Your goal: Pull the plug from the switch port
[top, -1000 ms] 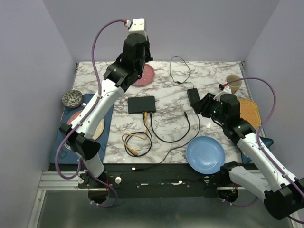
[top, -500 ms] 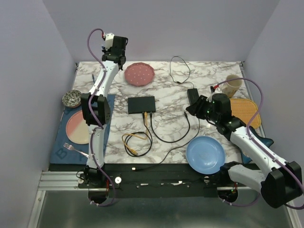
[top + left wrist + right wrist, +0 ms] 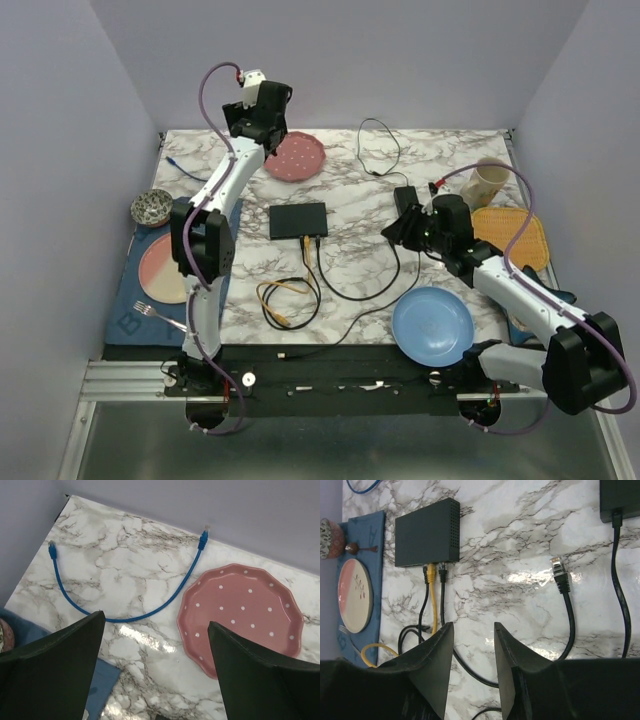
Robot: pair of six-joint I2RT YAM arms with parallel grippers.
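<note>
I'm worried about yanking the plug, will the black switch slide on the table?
Likely slides: the switch looks flat and light on the glossy marble table, nothing bracing it. The yellow cable lies in loose loops, probably too floppy to anchor it.

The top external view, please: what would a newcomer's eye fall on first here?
Probably the black switch in the middle of the marble table, with a yellow cable among those plugged into its near edge. Next, the pink dotted plate at the far edge and the blue plate near the front right.

Matte-black switch [image 3: 298, 220], yellow cable [image 3: 433, 600]
</note>
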